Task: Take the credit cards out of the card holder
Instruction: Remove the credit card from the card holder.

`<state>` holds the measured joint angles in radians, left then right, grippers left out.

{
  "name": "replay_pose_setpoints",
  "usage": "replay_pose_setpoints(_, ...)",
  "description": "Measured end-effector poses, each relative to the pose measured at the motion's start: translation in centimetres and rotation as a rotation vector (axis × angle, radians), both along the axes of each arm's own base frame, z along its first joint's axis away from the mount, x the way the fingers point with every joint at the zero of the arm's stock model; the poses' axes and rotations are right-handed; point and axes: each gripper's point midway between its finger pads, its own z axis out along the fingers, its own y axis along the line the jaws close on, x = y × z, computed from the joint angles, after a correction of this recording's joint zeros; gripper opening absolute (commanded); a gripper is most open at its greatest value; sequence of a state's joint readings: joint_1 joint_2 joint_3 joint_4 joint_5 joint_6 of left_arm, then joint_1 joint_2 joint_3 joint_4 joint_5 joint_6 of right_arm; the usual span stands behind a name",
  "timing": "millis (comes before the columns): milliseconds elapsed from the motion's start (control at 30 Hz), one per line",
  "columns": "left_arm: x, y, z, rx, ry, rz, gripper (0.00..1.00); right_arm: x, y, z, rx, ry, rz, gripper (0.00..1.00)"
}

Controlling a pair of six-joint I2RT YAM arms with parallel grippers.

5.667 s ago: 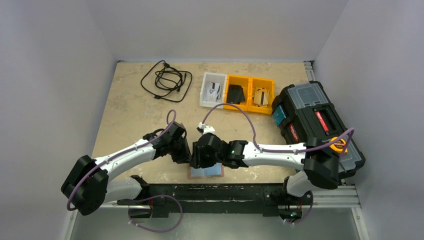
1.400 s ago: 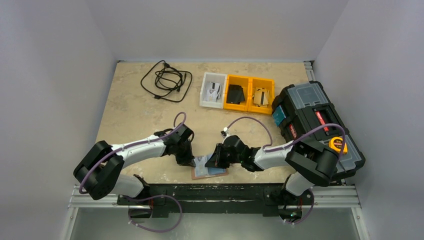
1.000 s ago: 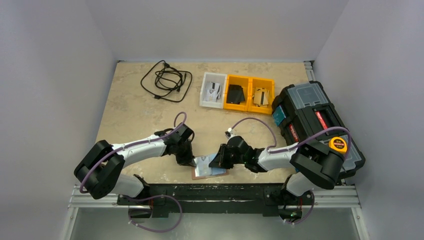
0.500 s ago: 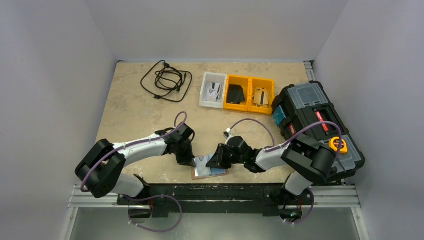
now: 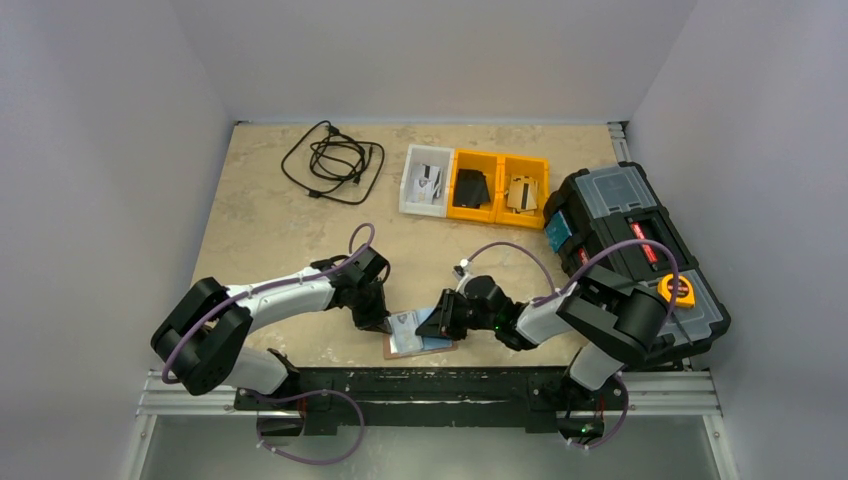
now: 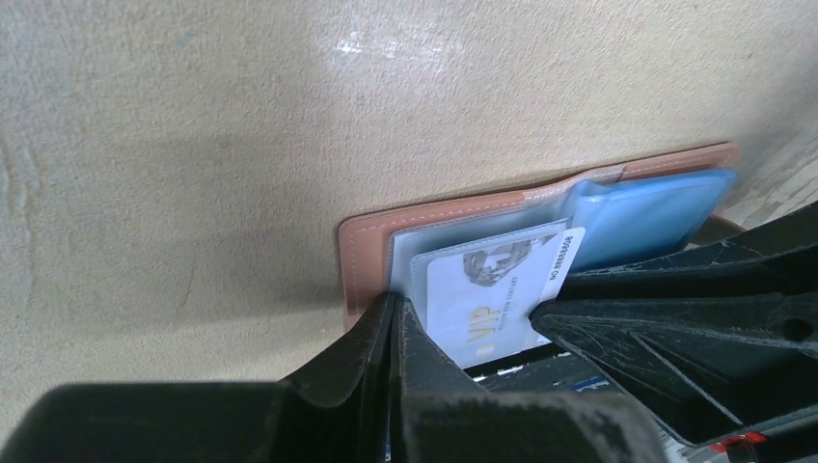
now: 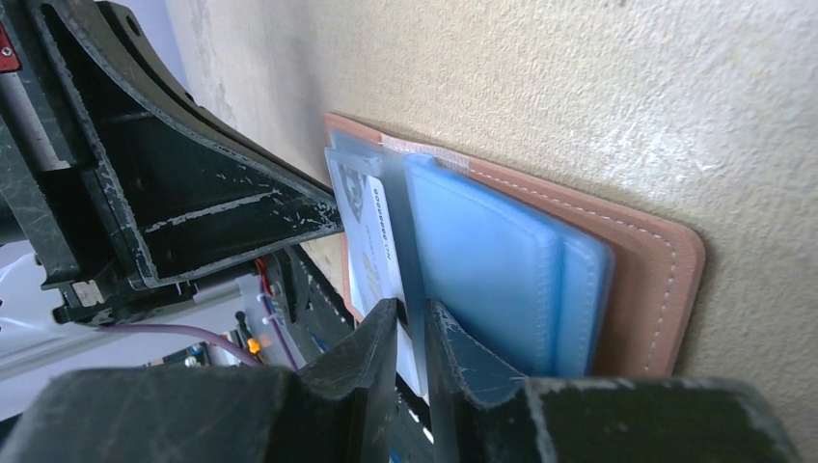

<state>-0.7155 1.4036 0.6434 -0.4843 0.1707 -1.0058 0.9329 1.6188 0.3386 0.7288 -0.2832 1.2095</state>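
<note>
Credit cards (image 6: 492,289) sit in clear sleeves inside the open card holder (image 6: 365,258), which lies flat on the table (image 5: 260,230). The grey-silver card (image 7: 371,236), printed VIP, lies askew on the holder's left half, one end poking past its sleeve. The holder's light blue plastic sleeves lie on the right half.

The cards look thin, light, stiff and slick, more likely to slip than to break. The exposed end of the grey-silver one seems the best place to pinch, across its faces. The holder looks soft and light, so it would probably drag along unless pinned.

The left gripper (image 6: 395,313) is fully closed, its tips pressed at the holder's left corner beside the grey-silver card. The right gripper (image 7: 410,318) has its jaws a narrow slit apart at that card's edge; whether the card is pinched I cannot tell.

Just beside the holder's near edge runs the black rail (image 5: 450,380), leaving little room there. Beyond its far edge bare tabletop stretches, with the cable (image 5: 333,160), trays (image 5: 497,187) and toolbox (image 5: 630,250) well apart.
</note>
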Motion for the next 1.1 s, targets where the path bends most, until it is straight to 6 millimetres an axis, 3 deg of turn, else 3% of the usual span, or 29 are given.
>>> replay_pose_setpoints(200,0.0,0.0,0.0,0.001,0.000,-0.001,0.00,0.0,0.0,-0.1,0.008,0.010,0.001,0.00)
replay_pose_setpoints(433,0.0,0.0,0.0,0.008,0.007,-0.003,0.00,0.2,-0.4,-0.2,0.008,0.014,-0.012,0.00)
replay_pose_setpoints(767,0.0,0.0,0.0,0.015,0.014,-0.003,0.00,1.2,-3.9,0.4,-0.045,-0.021,-0.093,0.00)
replay_pose_setpoints(967,0.0,0.0,0.0,0.021,0.021,-0.004,0.00,1.0,-3.7,-0.1,-0.051,-0.018,-0.068,0.20)
replay_pose_setpoints(1100,0.0,0.0,0.0,0.024,0.025,-0.005,0.00,1.2,-2.8,0.1,-0.013,-0.022,-0.042,0.22)
